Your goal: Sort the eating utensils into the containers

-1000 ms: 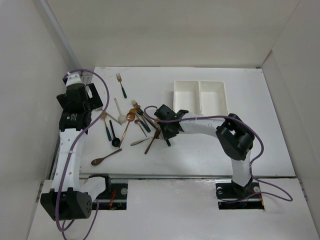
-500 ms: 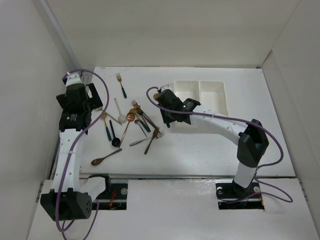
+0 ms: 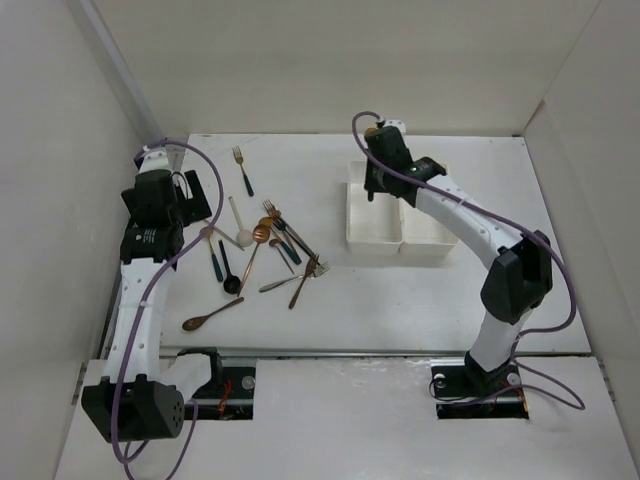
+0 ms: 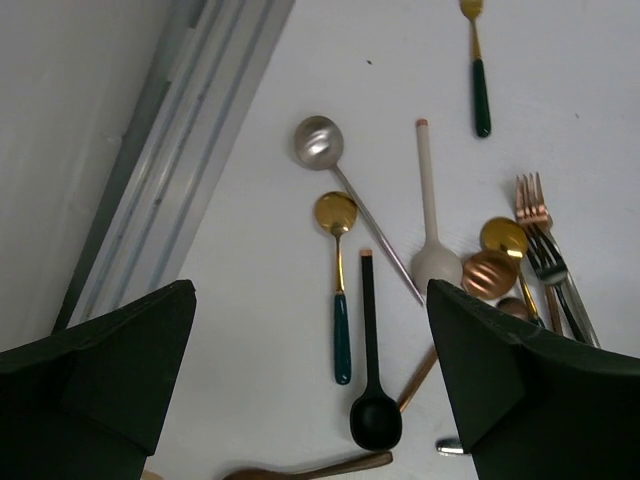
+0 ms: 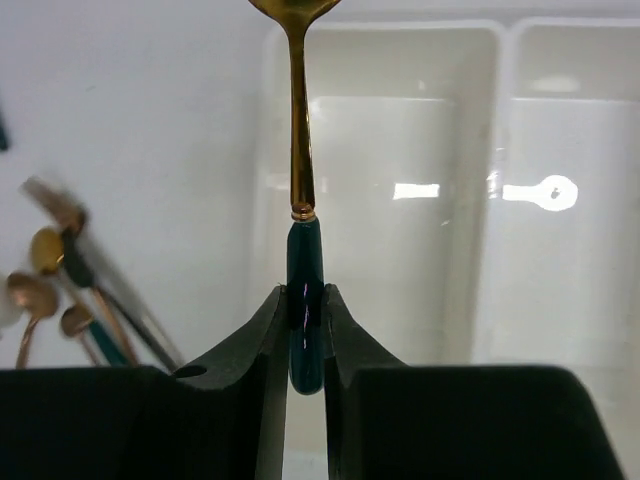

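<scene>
My right gripper (image 3: 377, 186) (image 5: 305, 305) is shut on the dark green handle of a gold utensil (image 5: 298, 150) and holds it above the left white bin (image 3: 372, 218) (image 5: 400, 140). The head of the utensil is cut off at the top of the right wrist view. The joined right bin (image 3: 428, 205) (image 5: 575, 250) looks empty. My left gripper (image 3: 188, 195) (image 4: 310, 400) is open and empty, hovering above the left side of the utensil pile (image 3: 265, 245). Below it lie a black spoon (image 4: 372, 380) and a gold spoon with a green handle (image 4: 339, 290).
A lone fork (image 3: 241, 170) (image 4: 478, 60) lies behind the pile. A brown wooden spoon (image 3: 210, 315) lies nearest the front. A silver spoon (image 4: 320, 145) and a pale spoon (image 4: 430, 210) lie on the pile's left. The enclosure wall and a rail (image 4: 170, 170) run along the left.
My right gripper lifted the green-handled gold utensil out of the pile and swung it back and right to above the left bin. My left gripper shifted slightly.
</scene>
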